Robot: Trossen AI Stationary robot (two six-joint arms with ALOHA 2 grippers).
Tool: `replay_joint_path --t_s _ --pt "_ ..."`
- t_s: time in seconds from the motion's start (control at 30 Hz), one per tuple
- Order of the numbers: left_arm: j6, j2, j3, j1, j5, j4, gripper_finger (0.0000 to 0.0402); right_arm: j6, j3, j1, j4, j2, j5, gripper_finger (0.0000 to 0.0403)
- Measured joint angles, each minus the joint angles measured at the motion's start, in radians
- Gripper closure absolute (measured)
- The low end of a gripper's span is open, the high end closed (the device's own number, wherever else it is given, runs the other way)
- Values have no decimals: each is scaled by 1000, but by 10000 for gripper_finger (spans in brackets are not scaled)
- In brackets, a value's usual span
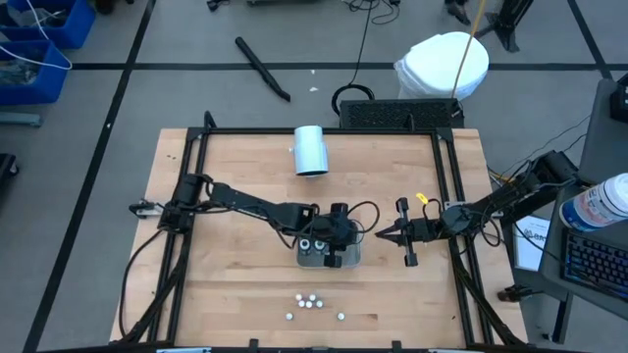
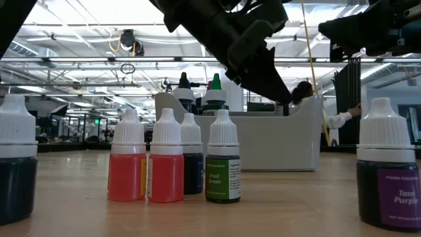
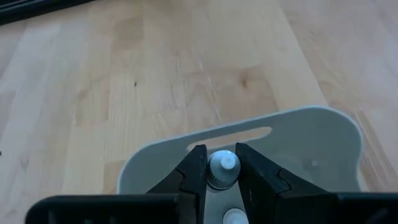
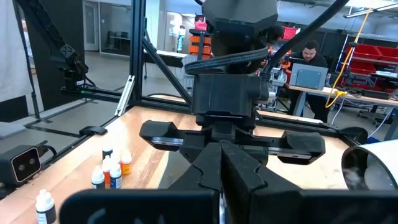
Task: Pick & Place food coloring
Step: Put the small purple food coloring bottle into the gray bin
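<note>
Left gripper (image 3: 222, 169) over the grey tray (image 3: 323, 134), jaws narrowly apart and opening around a white-capped food coloring bottle (image 3: 224, 167); cap sits between the two fingertips, both pads touching it. A second white cap (image 3: 234, 217) shows just beside it, lower in the tray, partly hidden by the fingers. In the high view the left gripper (image 1: 329, 238) hangs above the tray (image 1: 351, 257), near table centre; what is inside the tray is mostly covered by the gripper, so count unclear.

Right gripper (image 1: 385, 234) sits just beside the tray on its right side, jaws together, holding nothing, pointing at the left gripper. Right wrist view is filled by the left arm's wrist, close in front.

Rest of the food coloring: small cluster of bottles (image 1: 309, 303) on the bare table near the front edge, well apart from the tray. Low view shows them upright: two red bottles (image 2: 146, 163), a green-labelled one (image 2: 223, 161), a dark one behind, plus a purple-labelled bottle (image 2: 388, 172) at right and a dark one (image 2: 16, 168) at left.

Large white cylinder (image 1: 311, 150) lies on its side toward the back of the table, well clear of both arms. A person (image 4: 308, 57) sits at a laptop beyond the table.
</note>
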Motion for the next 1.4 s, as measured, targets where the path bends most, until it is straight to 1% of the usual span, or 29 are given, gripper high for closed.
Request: replay_joint_path --t_s 0.23,0.53,0.77,0.93,1.4 --pt "19 0 0 4 0 -1 324 0 0 0 0 0 0 403" --pt "-6 30 0 36 42 7 324 0 0 0 0 0 0 403" --pt "-6 31 0 37 43 2 323 0 -1 0 0 0 0 403" --pt "49 40 0 34 43 -5 323 0 -1 0 0 0 0 403" --pt "46 59 0 37 44 3 323 -2 -1 0 7 0 0 403"
